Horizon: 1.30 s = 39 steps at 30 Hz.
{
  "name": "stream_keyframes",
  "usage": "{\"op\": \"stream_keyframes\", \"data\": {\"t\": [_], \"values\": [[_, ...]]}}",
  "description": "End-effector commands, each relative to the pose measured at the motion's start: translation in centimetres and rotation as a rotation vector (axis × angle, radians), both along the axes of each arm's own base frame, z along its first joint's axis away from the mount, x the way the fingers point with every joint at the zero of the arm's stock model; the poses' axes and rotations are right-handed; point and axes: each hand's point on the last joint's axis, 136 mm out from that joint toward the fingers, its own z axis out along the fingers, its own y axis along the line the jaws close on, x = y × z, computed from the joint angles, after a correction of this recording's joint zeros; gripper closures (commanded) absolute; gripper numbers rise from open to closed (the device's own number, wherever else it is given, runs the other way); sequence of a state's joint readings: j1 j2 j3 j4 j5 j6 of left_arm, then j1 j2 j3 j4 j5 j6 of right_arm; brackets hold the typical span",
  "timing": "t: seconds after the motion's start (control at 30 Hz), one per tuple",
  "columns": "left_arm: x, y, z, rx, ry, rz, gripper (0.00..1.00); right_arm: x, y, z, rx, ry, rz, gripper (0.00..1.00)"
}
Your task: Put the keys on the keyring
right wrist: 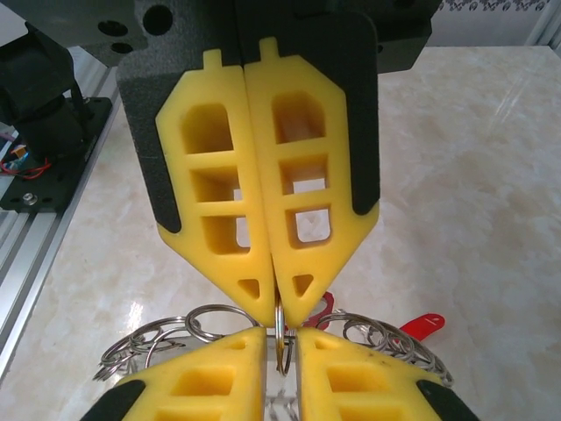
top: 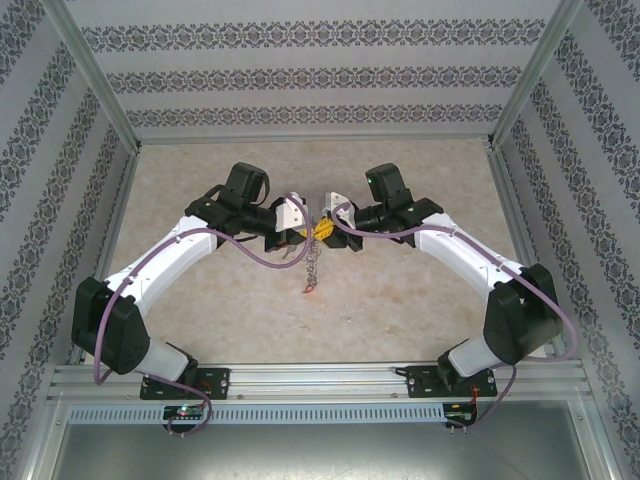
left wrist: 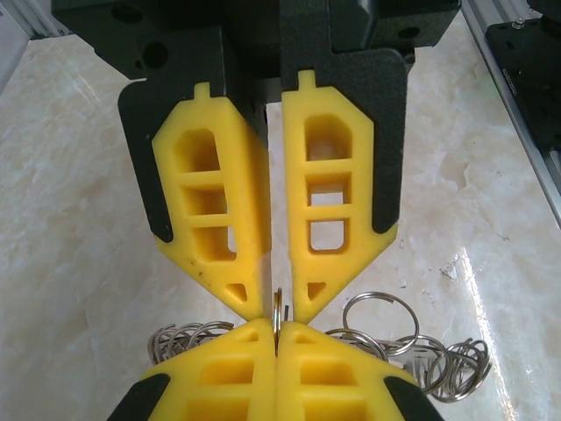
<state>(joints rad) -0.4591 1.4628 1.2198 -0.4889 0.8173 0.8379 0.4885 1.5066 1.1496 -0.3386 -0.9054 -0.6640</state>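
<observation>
Near the centre of the pale marble table [top: 420, 310]: one loop, one pinch

The black, yellow-padded left gripper [left wrist: 277, 303] is clamped fully on an edge-on loop of the thin silvery-grey beaded metal keyring [right wrist: 281, 340]. Tip to tip, the right gripper [right wrist: 279, 309] is still part open around that loop. Tiny red-headed silver keys [right wrist: 422, 326] lie among slack loops beneath. Best hold left firm, grip gently with the right.

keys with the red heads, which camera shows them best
Right wrist: the keys show close up, red heads lying just past the fingertips of the right gripper, among the loops of the keyring. The top external view gives them as a tiny red speck at the keyring's near end.
</observation>
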Motion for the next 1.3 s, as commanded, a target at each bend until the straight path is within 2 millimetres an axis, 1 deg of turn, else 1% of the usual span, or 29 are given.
{"op": "stream_keyframes", "data": {"t": [0.0, 0.1, 0.17, 0.2, 0.23, 0.3, 0.4, 0.43, 0.47, 0.6, 0.67, 0.7, 0.87, 1.0, 1.1, 1.2, 1.27], "values": [[-0.7, -0.9, 2.2, -0.057, -0.04, -0.055, 1.0, 0.0, 0.3, 0.7, 0.028, 0.013, 0.02, 0.82], [-0.8, -1.0, 2.4, -0.062, -0.039, -0.059, 1.0, 0.0, 0.3, 0.6, 0.027, 0.019, 0.019, 0.88], [-0.7, -1.0, 2.5, -0.064, -0.043, -0.055, 1.0, 0.0, 0.3, 0.5, 0.022, 0.025, 0.019, 0.9], [-0.7, -1.0, 2.5, -0.065, -0.043, -0.056, 1.0, 0.0, 0.2, 0.4, 0.021, 0.028, 0.021, 0.93], [-0.7, -1.0, 2.5, -0.066, -0.043, -0.056, 1.0, 0.0, 0.2, 0.4, 0.02, 0.027, 0.022, 1.0], [-0.6, -1.0, 2.5, -0.065, -0.043, -0.054, 1.0, -0.1, 0.3, 0.5, 0.024, 0.029, 0.025, 1.0], [0.0, -0.8, 2.6, -0.069, -0.042, -0.016, 1.0, 0.3, 0.1, 0.6, 0.04, 0.02, 0.005, 1.0], [0.3, -0.7, 2.7, -0.075, -0.038, 0.002, 0.97, 0.5, 0.0, 0.9, 0.055, 0.016, -0.012, 1.0], [0.5, -0.5, 2.8, -0.082, -0.034, 0.015, 0.92, 0.8, -0.2, 1.3, 0.077, 0.012, -0.029, 1.0], [0.6, 0.2, 2.7, -0.097, -0.014, 0.045, 0.81, 2.2, -0.6, 3.3, 0.18, -0.02, -0.108, 1.0], [0.7, 0.5, 2.5, -0.096, -0.009, 0.056, 0.71, 2.9, -0.8, 4.4, 0.248, -0.032, -0.147, 1.0], [0.8, 0.5, 2.4, -0.097, -0.006, 0.061, 0.69, 3.0, -0.9, 4.7, 0.27, -0.035, -0.156, 1.0], [1.4, 0.5, 2.3, -0.097, -0.024, 0.076, 0.67, 3.1, -0.6, 5.9, 0.347, -0.058, -0.149, 1.0], [2.7, 0.8, 2.3, -0.088, -0.05, 0.125, 0.65, 3.0, -0.6, 6.3, 0.369, -0.08, -0.138, 1.0], [3.5, 1.5, 3.0, -0.078, -0.088, 0.165, 0.65, 3.0, -0.6, 6.6, 0.377, -0.095, -0.14, 1.0], [3.6, 2.8, 4.5, -0.092, -0.131, 0.197, 0.64, 2.9, -0.6, 6.6, 0.377, -0.099, -0.134, 1.0], [3.9, 4.0, 5.4, -0.097, -0.186, 0.238, 0.61, 2.6, -0.7, 6.6, 0.375, -0.104, -0.126, 1.0]]}}
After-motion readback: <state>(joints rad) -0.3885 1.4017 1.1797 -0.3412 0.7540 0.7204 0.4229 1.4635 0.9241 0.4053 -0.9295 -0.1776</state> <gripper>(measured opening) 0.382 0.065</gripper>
